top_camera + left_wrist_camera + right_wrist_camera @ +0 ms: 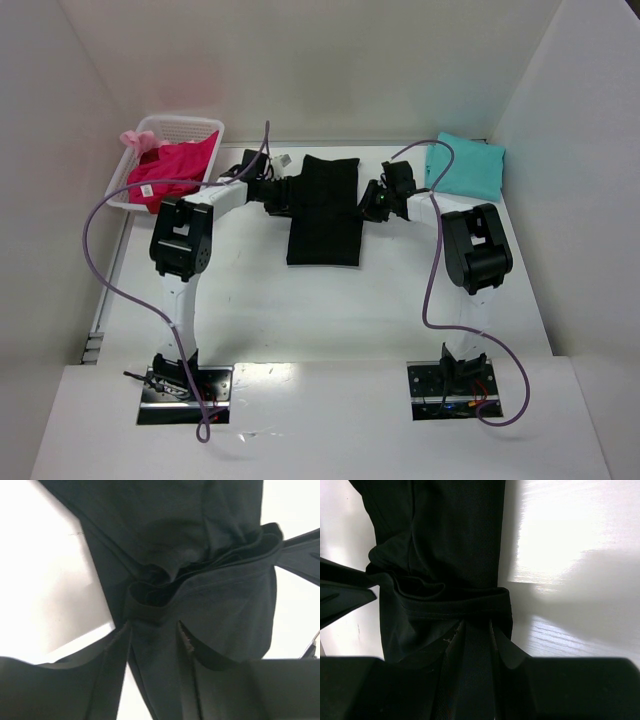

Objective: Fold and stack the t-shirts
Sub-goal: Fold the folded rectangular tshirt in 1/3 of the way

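Note:
The black t-shirt [325, 215] lies as a long folded strip in the middle of the table. My left gripper [283, 196] is at its left edge and is open at a bunched fold of the black cloth [165, 592], as the left wrist view [154, 630] shows. My right gripper [370, 205] is at the shirt's right edge, slightly open at a rolled fold of it [455, 602]. The teal t-shirt [465, 166] lies folded at the back right. The magenta-pink t-shirt [172, 172] hangs crumpled over the basket.
A white lattice basket [190, 126] stands at the back left, holding the pink shirt. White walls close in the table on the left, back and right. Purple cables loop from both arms over the near table.

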Controlling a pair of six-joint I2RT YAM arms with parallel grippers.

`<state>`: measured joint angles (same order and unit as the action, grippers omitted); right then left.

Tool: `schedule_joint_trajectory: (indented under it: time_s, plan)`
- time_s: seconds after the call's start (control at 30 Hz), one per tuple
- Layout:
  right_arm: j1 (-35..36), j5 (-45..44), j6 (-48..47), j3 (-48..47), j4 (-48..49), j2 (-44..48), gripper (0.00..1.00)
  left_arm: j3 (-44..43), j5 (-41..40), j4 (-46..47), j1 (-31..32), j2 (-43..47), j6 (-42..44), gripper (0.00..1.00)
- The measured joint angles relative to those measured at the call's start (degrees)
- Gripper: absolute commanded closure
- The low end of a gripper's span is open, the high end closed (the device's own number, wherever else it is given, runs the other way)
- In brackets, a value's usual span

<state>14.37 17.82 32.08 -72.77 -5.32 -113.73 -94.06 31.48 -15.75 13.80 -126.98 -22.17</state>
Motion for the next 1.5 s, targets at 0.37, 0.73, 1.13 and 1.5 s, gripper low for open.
schedule_joint_trajectory:
  time_s: [0.37,0.73,1.13,1.5]
  plan:
    - [0.0,0.0,0.0,0.0,0.0,0.0,0.69,0.0,-1.2,0.3,0.0,-1.5,-0.1,0.75]
    - [0.0,0.0,0.0,0.0,0.0,0.0,0.69,0.0,-3.5,3.0,0.0,-1.5,-0.8,1.0]
    - [0.0,0.0,0.0,0.0,0.0,0.0,0.69,0.0,-6.1,4.0,0.0,-1.5,-1.7,0.68]
    - [0.0,-3.2,-0.9,1.1,-1.8,4.8,0.46,5.4,-6.7,-1.3,-0.6,11.4,1.5,0.16]
